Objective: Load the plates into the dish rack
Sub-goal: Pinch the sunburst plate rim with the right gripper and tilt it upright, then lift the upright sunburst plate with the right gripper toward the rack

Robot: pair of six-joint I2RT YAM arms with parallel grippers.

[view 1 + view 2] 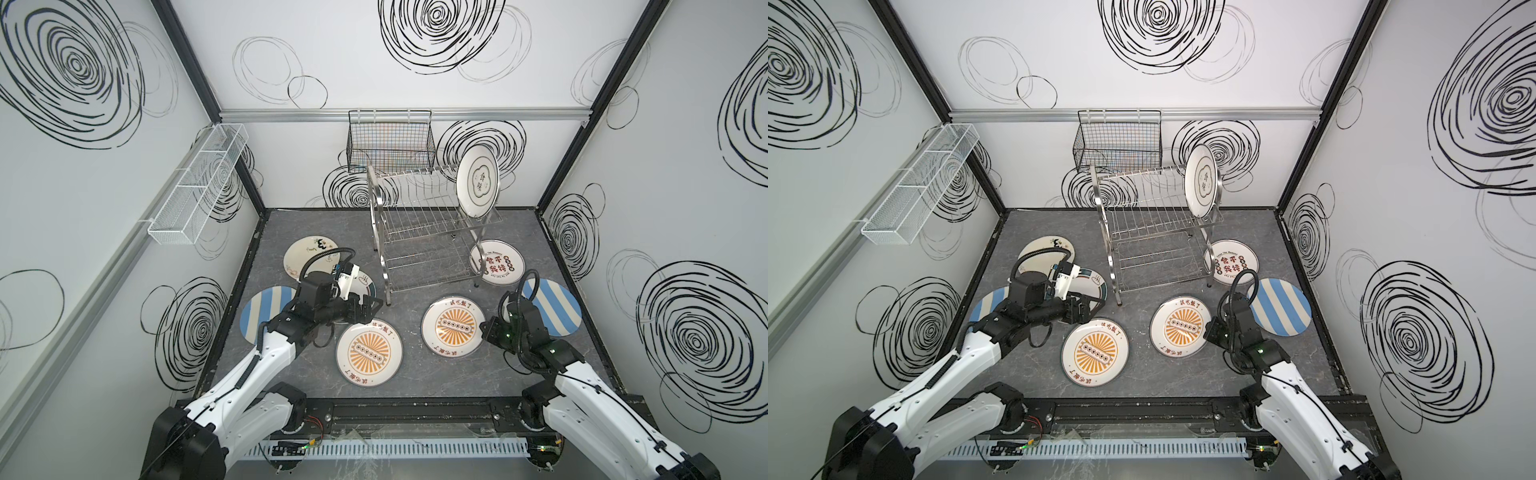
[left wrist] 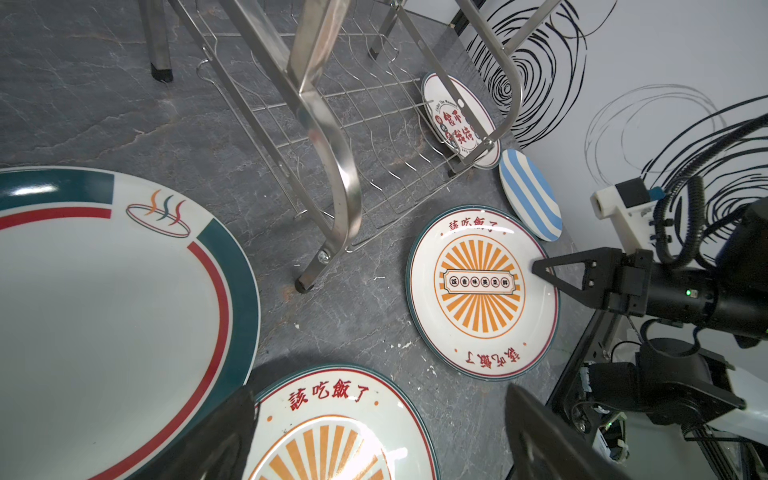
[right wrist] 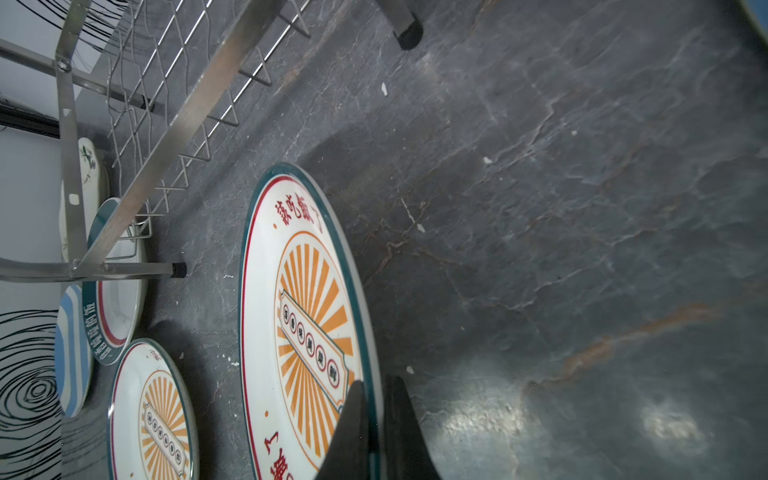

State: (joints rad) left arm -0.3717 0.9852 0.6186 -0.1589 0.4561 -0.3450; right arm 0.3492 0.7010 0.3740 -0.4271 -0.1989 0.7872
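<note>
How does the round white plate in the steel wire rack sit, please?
Upright: the round white plate stands on edge in the upper tier of the steel wire rack.

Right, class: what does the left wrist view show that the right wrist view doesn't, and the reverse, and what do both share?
Left wrist only: the character plate. Right wrist only: the flower plate. Both: the rack, the teal-rim plate, the held sunburst plate with the right gripper shut on its rim, and the other sunburst plate.

Plate point(image 1: 477, 183) in dish rack point(image 1: 419, 216), plates point(image 1: 369, 352) on table point(image 1: 415, 384)
</note>
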